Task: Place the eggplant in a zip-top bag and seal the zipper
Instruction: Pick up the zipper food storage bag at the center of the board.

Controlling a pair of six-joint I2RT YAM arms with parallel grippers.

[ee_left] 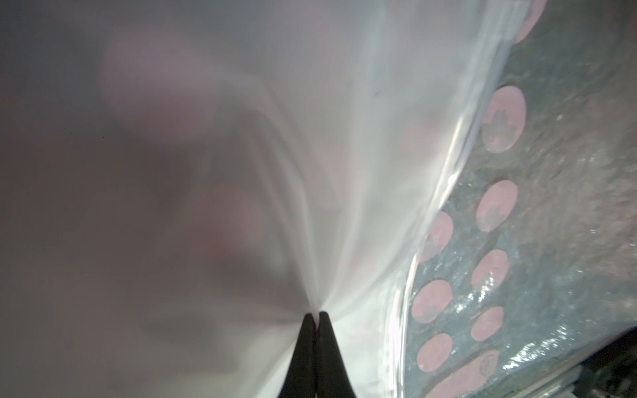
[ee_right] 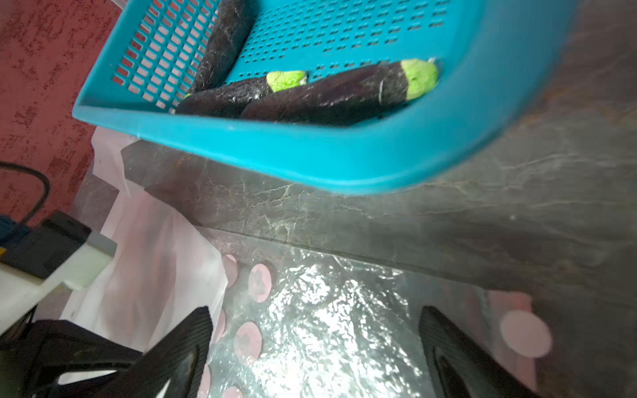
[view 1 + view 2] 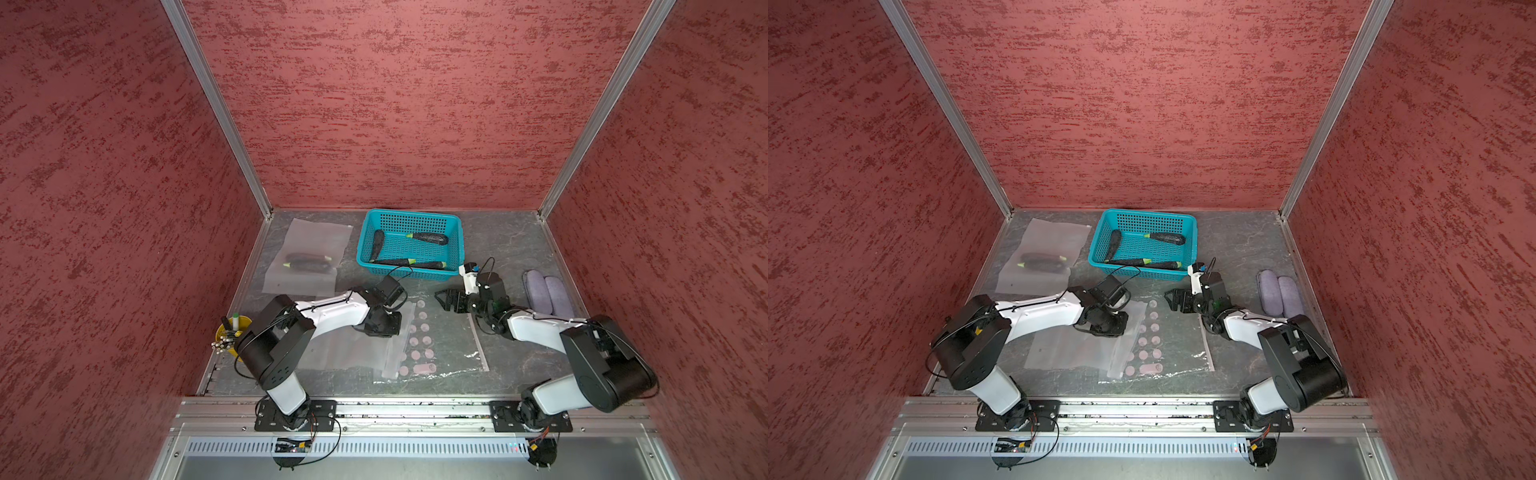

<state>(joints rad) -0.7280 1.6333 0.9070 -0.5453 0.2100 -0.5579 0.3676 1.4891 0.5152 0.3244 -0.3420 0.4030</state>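
**Bag film pinched, eggplant waiting in the basket**

At the far left, a frosted plastic bag (image 3: 309,239) holds two bagged eggplants (image 3: 307,262). Nearer, the left gripper (image 1: 316,318) has its jaws closed on a pinch of film of a second frosted zip-top bag (image 3: 340,349), which lies on the grey worktop (image 3: 511,249). Its zipper edge is hard to make out. At far centre, dark purple eggplants (image 2: 327,98) lie in a teal perforated plastic basket (image 3: 432,275). They look firm, smooth and probably slippery, so mid-body seems the safest hold. The right gripper (image 2: 315,312), jaws wide and empty, hovers on the basket's near side. Whether the pinch took one layer or both is hidden.
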